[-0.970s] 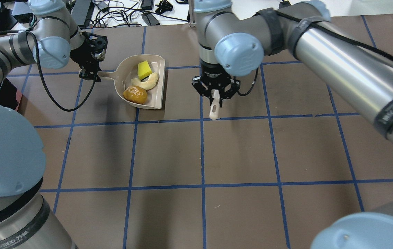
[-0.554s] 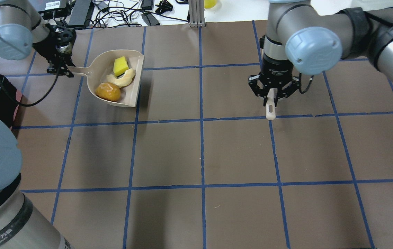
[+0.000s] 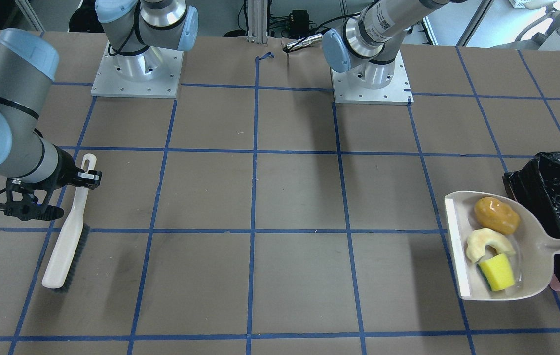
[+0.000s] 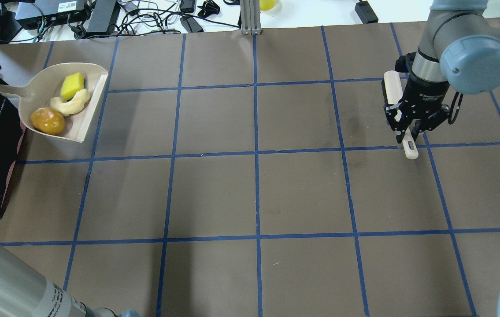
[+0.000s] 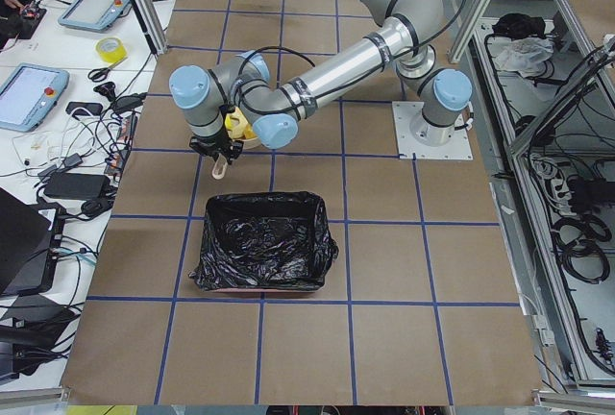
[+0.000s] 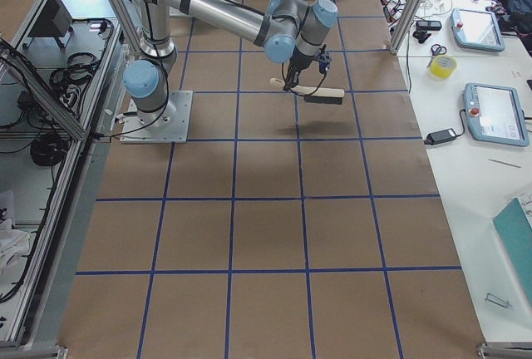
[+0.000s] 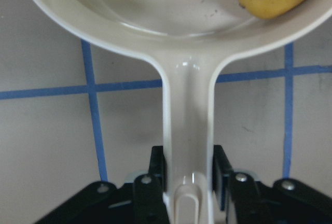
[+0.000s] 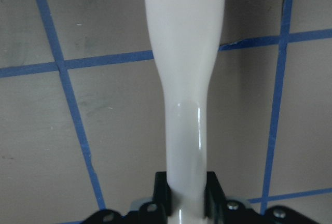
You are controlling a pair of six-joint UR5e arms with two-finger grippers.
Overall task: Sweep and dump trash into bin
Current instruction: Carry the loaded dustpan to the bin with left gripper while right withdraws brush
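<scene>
Left tool is clamped on the handle of the beige dustpan; my wrist feed shows a finger pressed on each side of it. All the trash sits in the pan: the golden-brown potato lump, the pale crescent slice touching it, and the yellow sponge wedge touching the crescent's other end. The pan is at the far left of the bench, just beside the bin with its black bag. From the front camera the handle reaches over the bag's edge.

Right tool is closed on the brush handle, way over on the other side. The brush looks lifted, with its shadow on the bench below.
</scene>
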